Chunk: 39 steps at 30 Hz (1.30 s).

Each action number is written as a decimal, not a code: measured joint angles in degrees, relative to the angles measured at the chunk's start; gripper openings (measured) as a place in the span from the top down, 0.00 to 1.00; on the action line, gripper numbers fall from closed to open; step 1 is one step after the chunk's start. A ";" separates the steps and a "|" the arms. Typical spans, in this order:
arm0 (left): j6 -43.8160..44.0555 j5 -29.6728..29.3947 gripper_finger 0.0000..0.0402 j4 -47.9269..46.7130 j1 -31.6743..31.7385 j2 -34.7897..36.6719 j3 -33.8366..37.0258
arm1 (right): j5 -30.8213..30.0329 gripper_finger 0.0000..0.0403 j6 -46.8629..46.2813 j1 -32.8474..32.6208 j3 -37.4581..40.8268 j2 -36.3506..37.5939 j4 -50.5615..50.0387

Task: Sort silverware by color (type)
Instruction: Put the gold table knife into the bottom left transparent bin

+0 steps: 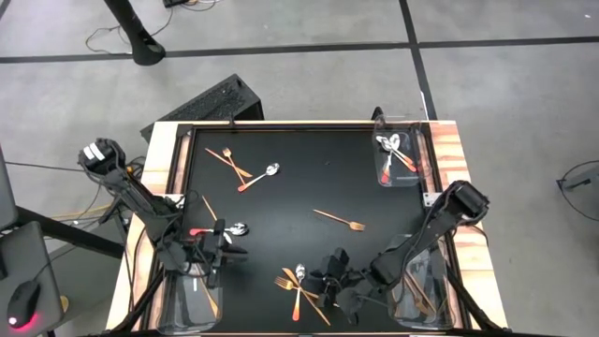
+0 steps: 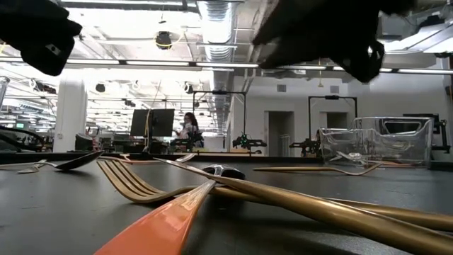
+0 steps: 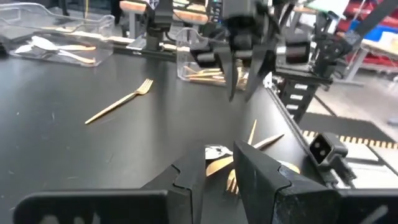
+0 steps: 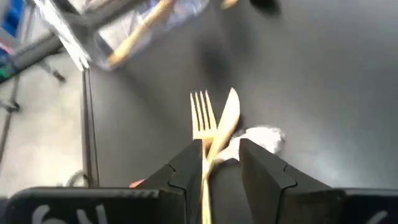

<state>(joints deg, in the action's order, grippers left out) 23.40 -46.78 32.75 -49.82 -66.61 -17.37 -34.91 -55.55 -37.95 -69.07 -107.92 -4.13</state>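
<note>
A: Where is the silverware (image 1: 298,284)?

B: It is all over the black tabletop (image 1: 309,159). In the high view a little pile lies at the bottom middle. It has gold pieces and one piece with a red-orange handle.

A: Which hand is there?

B: The right hand (image 4: 217,152). It sits above the table, just right of the pile. Its two fingers are apart. A gold fork (image 4: 202,115) and a flat gold piece (image 4: 227,118) cross each other, and their handles show between the fingers. The fingers do not touch them.

A: And the left hand (image 1: 217,251)?

B: It is at the lower left of the high view. A spoon with a red handle (image 1: 217,230) lies just above it. Its fingers have a small gap, and I see nothing held in them.

A: What else lies out?

B: One gold fork (image 1: 339,220) lies alone right of the middle. At the upper left lie two thin gold sticks (image 1: 229,161), crossed. Another red-handled spoon (image 1: 259,176) lies just beside them.

A: Is anything in the clear bins?

B: Yes. The bin at the upper right (image 1: 426,159) holds shiny spoons with red handles. The bin at the lower right (image 1: 426,281) holds gold pieces. The bin at the lower left (image 1: 182,300) holds a thin gold piece too.
</note>
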 joint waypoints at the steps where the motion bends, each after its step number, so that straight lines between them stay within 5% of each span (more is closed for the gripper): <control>1: 0.20 -0.10 0.82 0.44 -0.14 -0.28 -0.02 | 0.71 0.68 -0.18 0.01 -1.17 -1.05 -0.21; 11: 1.66 -2.35 0.82 1.16 -0.01 -1.03 -0.04 | 5.19 0.68 -1.14 0.25 -11.61 -10.51 -9.72; 28: 2.38 -5.09 0.82 0.40 0.04 -1.01 -0.04 | 12.99 0.70 1.42 1.71 -15.02 -15.73 -15.09; 39: 3.37 -5.07 0.82 -0.30 0.04 -1.01 -0.04 | 12.89 0.94 0.32 3.20 -15.27 -15.23 -20.67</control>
<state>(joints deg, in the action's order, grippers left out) 26.76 -51.86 32.45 -49.78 -67.61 -17.41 -22.01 -55.22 -34.74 -84.34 -123.15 -24.80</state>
